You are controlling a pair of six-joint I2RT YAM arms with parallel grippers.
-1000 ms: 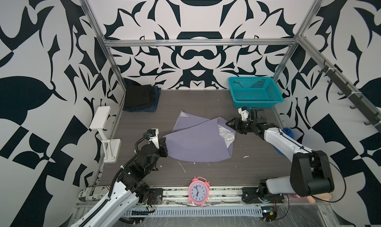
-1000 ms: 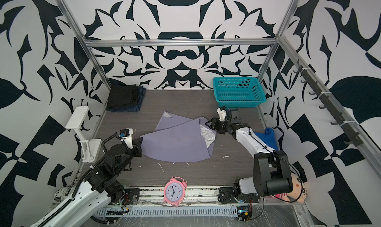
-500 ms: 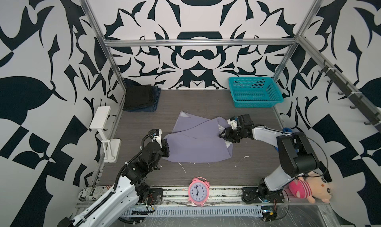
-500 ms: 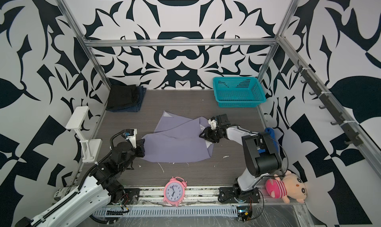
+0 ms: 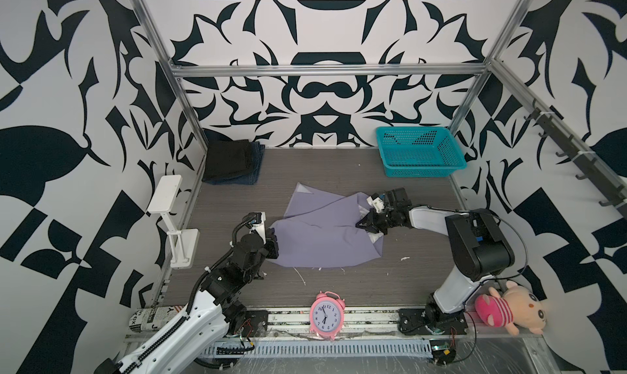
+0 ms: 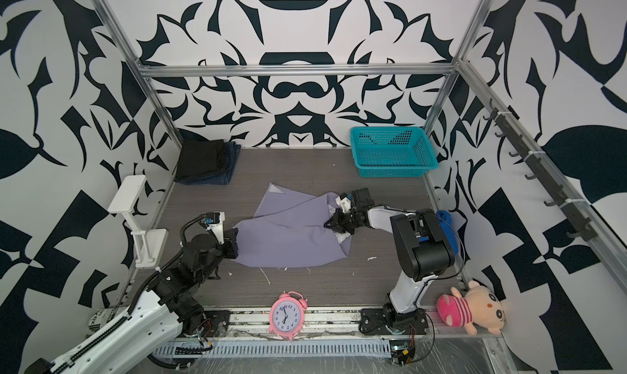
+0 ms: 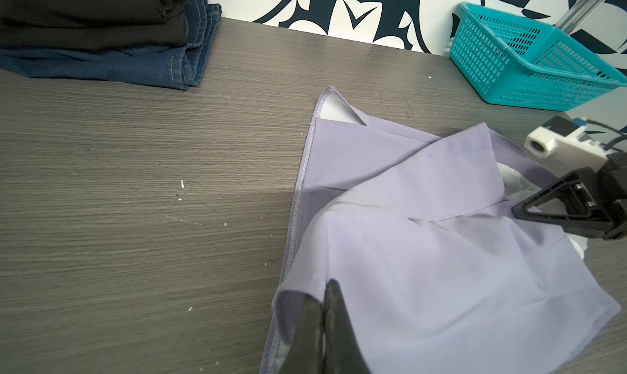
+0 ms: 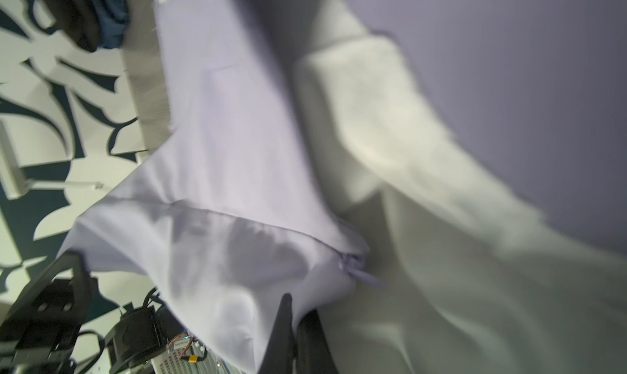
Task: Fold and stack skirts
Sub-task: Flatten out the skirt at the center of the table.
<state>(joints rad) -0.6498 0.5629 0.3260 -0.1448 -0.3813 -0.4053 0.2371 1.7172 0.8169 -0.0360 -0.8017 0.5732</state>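
Right claw (image 5: 362, 225) has dropped onto lavender skirt (image 5: 319, 240), mid-bench (image 5: 342, 172), now pinched shut on its right edge. Left claw (image 5: 272, 245) clamps the left corner. Risk: uneven pull bunches the fold, and white lining (image 7: 510, 177) slips out.

Around the lavender skirt (image 5: 322, 233) the table (image 5: 339, 165) lies bare: a wide strip behind it, a narrower one in front. Behind the skirt, the folded stack (image 5: 232, 163) and teal basket (image 5: 419, 151) block the far corners. In front, the pink clock (image 5: 326, 316) stands at the edge.
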